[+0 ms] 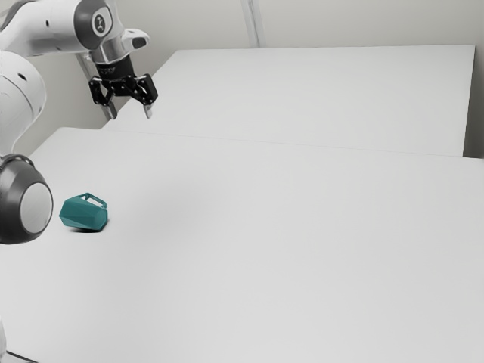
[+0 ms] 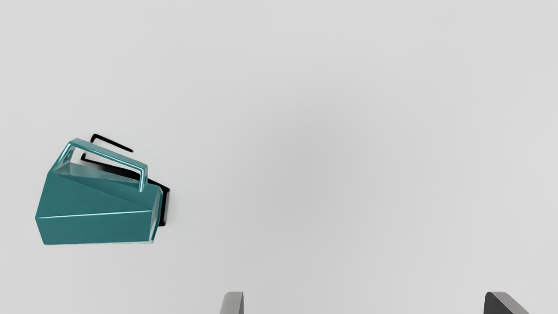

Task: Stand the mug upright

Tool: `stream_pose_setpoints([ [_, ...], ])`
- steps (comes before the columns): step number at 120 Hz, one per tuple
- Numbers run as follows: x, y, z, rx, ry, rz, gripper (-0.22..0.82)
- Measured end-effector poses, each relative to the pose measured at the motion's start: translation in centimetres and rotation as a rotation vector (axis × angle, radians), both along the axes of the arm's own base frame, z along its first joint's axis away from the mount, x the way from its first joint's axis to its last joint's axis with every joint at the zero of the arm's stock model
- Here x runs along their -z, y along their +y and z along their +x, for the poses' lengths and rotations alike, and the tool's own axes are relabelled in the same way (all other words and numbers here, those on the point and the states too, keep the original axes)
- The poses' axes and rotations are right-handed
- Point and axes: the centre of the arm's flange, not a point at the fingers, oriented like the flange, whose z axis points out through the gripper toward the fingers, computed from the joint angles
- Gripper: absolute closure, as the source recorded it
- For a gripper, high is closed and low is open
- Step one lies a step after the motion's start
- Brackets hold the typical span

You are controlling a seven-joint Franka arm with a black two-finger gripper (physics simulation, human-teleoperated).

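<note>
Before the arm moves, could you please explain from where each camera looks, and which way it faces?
Exterior view: sits at the arm's side, looking down across the table; it shows the arm entering from that view's left, and its open fingers.
Wrist view: mounted at the arm's end, facing down to the table; the tips of both fingers show.
Shared: both views show the teal mug lying on its side.

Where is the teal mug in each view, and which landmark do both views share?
Exterior view: mug, tipped over on the table, toward the exterior view's left.
Wrist view: mug beyond one finger of the open pincer, not between the two.
Shared landmark: the pincer's two fingers.
</note>
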Motion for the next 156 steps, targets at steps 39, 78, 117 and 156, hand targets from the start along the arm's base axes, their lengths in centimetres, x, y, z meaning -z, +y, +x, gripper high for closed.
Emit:
stream_pose_setpoints([
  [39,2.1,5.0,-5.5,-0.066,0.070,-0.064,0.00],
  [78,6.6,17.7,-8.9,-0.132,0.028,-0.144,0.00],
  [117,13.3,25.8,-10.4,-0.093,0.011,-0.268,0.00],
  [156,16.2,30.3,-10.9,0.012,-0.024,-0.296,0.00],
])
